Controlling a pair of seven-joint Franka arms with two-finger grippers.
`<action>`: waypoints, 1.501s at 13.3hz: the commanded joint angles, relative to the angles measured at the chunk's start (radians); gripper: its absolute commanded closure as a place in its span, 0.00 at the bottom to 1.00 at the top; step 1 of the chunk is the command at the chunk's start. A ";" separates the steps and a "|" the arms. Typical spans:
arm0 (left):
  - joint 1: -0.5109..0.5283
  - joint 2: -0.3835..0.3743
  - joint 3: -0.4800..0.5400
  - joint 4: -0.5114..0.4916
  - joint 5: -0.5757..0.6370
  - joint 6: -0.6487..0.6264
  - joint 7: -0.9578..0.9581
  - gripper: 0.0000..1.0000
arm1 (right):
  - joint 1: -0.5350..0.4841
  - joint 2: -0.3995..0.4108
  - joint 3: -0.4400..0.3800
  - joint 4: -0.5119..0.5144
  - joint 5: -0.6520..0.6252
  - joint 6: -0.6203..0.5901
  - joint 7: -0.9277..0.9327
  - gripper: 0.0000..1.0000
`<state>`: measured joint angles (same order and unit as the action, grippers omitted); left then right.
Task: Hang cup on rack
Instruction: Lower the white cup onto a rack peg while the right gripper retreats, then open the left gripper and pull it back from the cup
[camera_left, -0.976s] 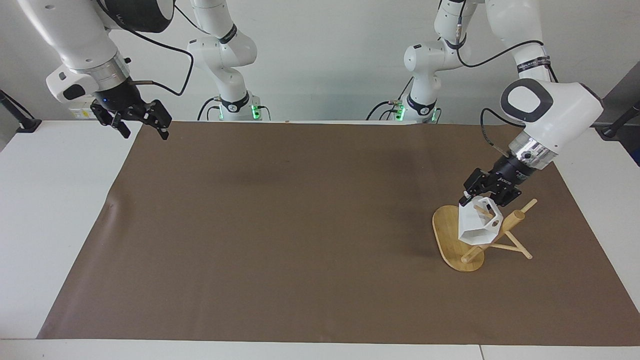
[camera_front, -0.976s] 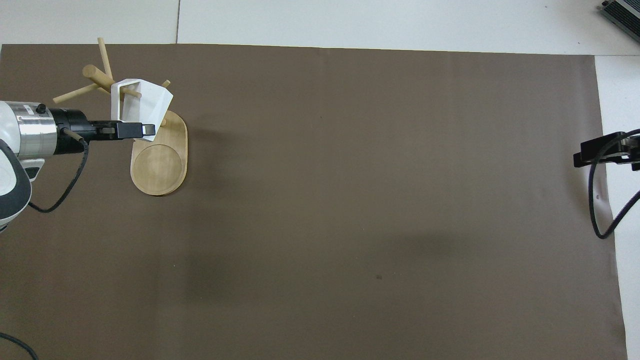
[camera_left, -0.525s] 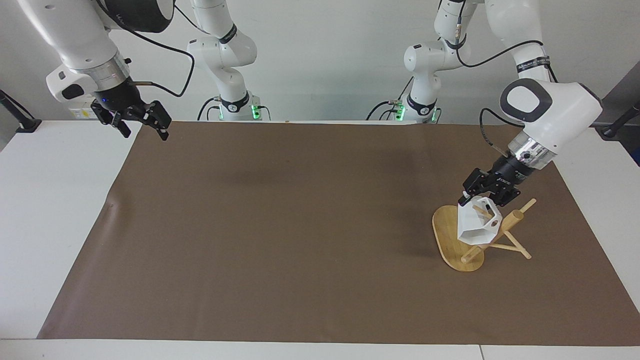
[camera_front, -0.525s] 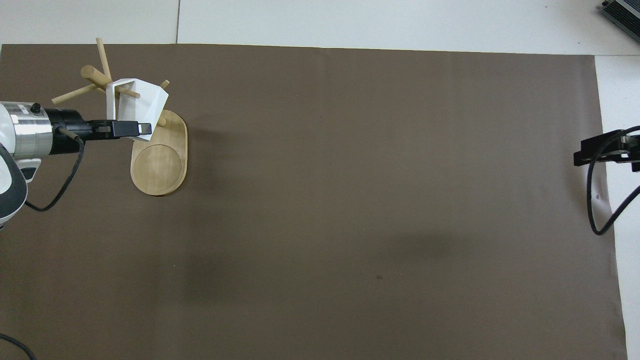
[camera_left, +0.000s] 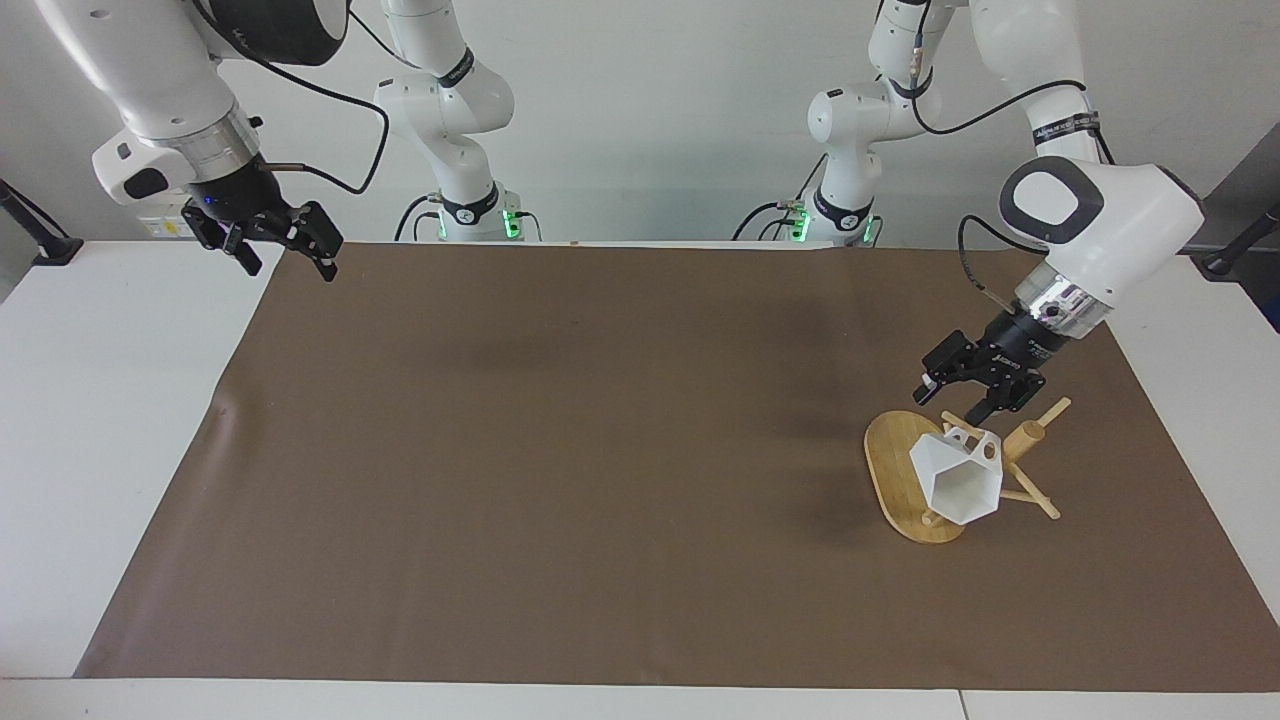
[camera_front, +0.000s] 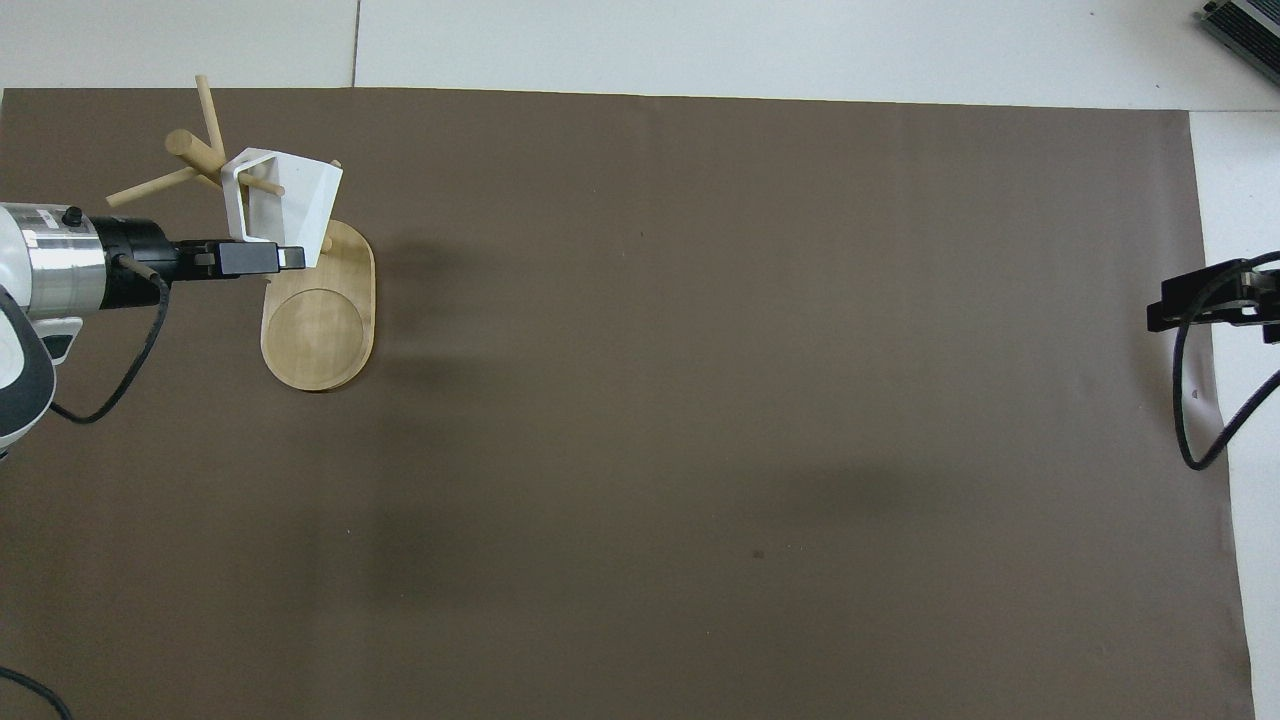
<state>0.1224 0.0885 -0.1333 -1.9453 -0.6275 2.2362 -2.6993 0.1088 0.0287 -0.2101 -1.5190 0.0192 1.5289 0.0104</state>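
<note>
Cup (camera_left: 958, 483) hangs by its handle on a peg of the rack (camera_left: 905, 480), mouth tipped toward the counter, with the left end effector (camera_left: 968, 392) released at its twelve o'clock — back off straight, clear of pegs — while the right end effector (camera_left: 283, 247) waits spread.

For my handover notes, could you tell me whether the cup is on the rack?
On: the cup hangs from a rack peg through its handle, left gripper open above.
</note>
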 joint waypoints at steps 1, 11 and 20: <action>0.005 -0.023 0.001 -0.003 0.019 -0.047 0.010 0.00 | -0.004 -0.007 0.000 -0.006 0.005 0.008 -0.003 0.00; 0.013 -0.118 0.003 -0.008 0.123 -0.223 0.274 0.00 | -0.004 -0.007 0.000 -0.009 0.005 -0.003 -0.004 0.00; 0.014 -0.156 0.001 0.037 0.328 -0.253 0.717 0.00 | -0.004 -0.007 0.000 -0.009 0.005 -0.003 -0.004 0.00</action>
<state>0.1264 -0.0586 -0.1255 -1.9239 -0.3420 2.0088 -2.0745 0.1083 0.0287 -0.2104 -1.5197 0.0192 1.5284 0.0104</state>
